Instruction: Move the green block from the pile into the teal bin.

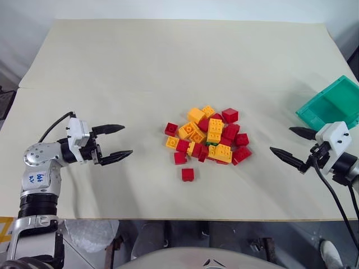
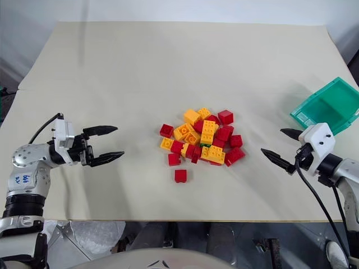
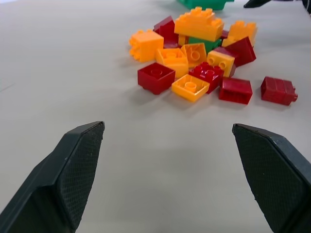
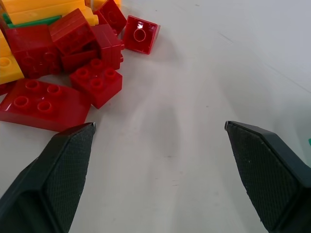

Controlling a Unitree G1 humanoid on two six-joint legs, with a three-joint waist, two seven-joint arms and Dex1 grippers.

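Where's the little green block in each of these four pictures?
Left eye view: the green block peeks out mid-pile, toward the near side.
Right eye view: same spot in the pile.
Left wrist view: tucked beneath a long orange brick.
Right wrist view: a green sliver under yellow bricks.
Shared landmark: the pile.

You will find only blue handwritten marks on a white sticker (image 1: 40, 179) on the left arm's silver metal forearm, too small to read.

Both grippers' fingers gape beside the pile (image 1: 208, 136), holding nothing.
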